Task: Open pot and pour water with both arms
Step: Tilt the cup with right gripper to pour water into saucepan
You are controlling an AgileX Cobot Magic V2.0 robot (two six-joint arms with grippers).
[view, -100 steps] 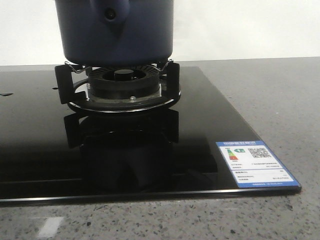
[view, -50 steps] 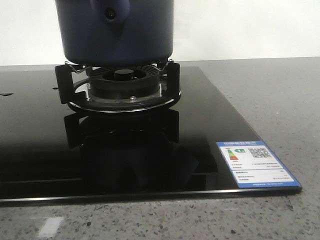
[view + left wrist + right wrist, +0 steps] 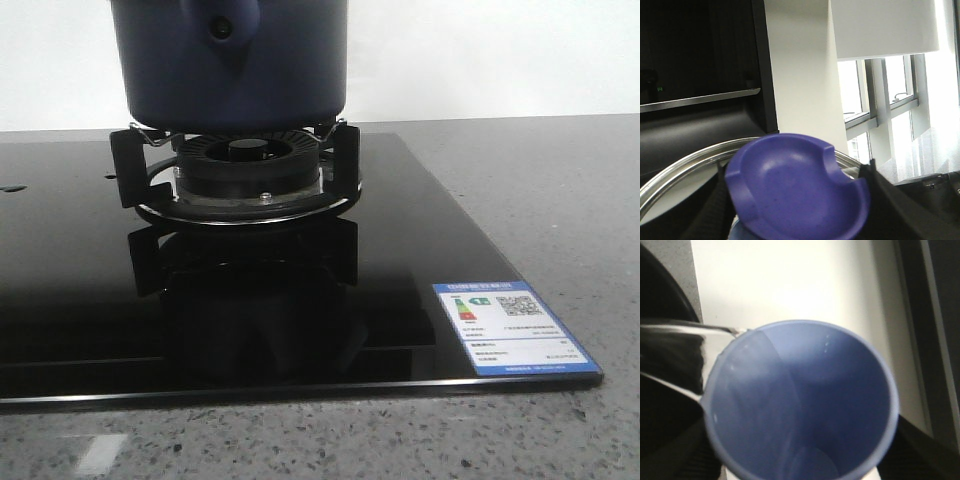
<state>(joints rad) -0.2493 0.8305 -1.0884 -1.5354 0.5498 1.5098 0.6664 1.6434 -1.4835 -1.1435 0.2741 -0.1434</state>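
Note:
The dark navy pot (image 3: 235,70) stands on the gas burner (image 3: 245,170), its handle stub (image 3: 228,28) with the round hole facing me; its top is cut off by the frame. Neither gripper shows in the front view. In the left wrist view my left gripper (image 3: 795,205) is shut on a purple-blue lid knob (image 3: 795,190), with black fingers (image 3: 890,200) on either side and the lid's steel rim (image 3: 685,162) behind it. In the right wrist view my right gripper (image 3: 800,460) is shut on a light blue cup (image 3: 805,405). I look down into its open mouth.
A black glass hob (image 3: 420,250) with a blue-white label (image 3: 510,330) lies on the grey speckled counter (image 3: 560,180). A shiny stream of water pours from the cup in the right wrist view. Windows (image 3: 885,90) and a dark panel (image 3: 700,50) fill the left wrist view's background.
The pot and burner have not moved. Only the dark reflection in the glass hob below the burner has shifted a little.

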